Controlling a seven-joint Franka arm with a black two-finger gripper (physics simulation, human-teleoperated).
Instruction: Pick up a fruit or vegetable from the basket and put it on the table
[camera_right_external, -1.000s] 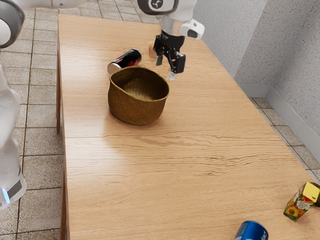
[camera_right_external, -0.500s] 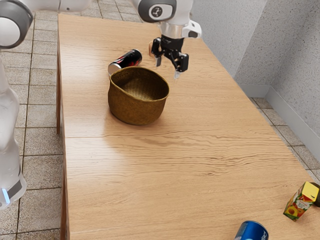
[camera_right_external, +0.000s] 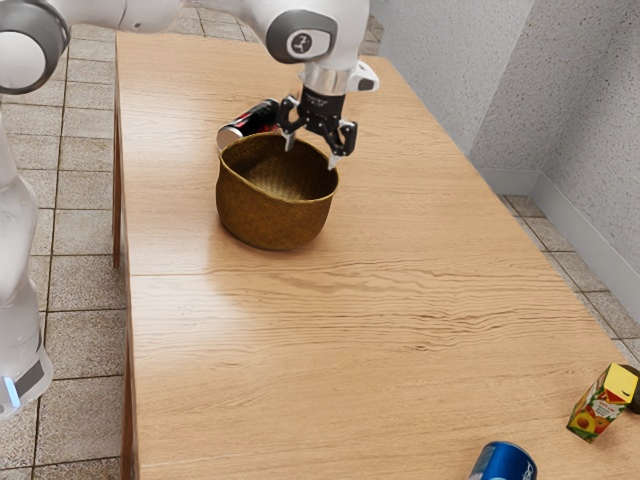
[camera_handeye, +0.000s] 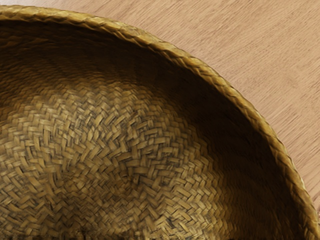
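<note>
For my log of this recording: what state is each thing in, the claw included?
Claw: open, nothing between its fingers.
Basket: upright, uncovered.
Black can: lying on its side.
Juice carton: standing upright.
Blue can: standing, cut off by the picture's edge.
Dark object beside the carton: mostly hidden, state cannot be told.

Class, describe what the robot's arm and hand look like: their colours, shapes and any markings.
The arm is glossy white, with smooth, rounded segments and dark grey bands ringing its joints. One joint carries a small, dark round emblem, and a blue strip marks its lower part. The hand is black and angular, with two jointed fingers ending in pale tips.
</note>
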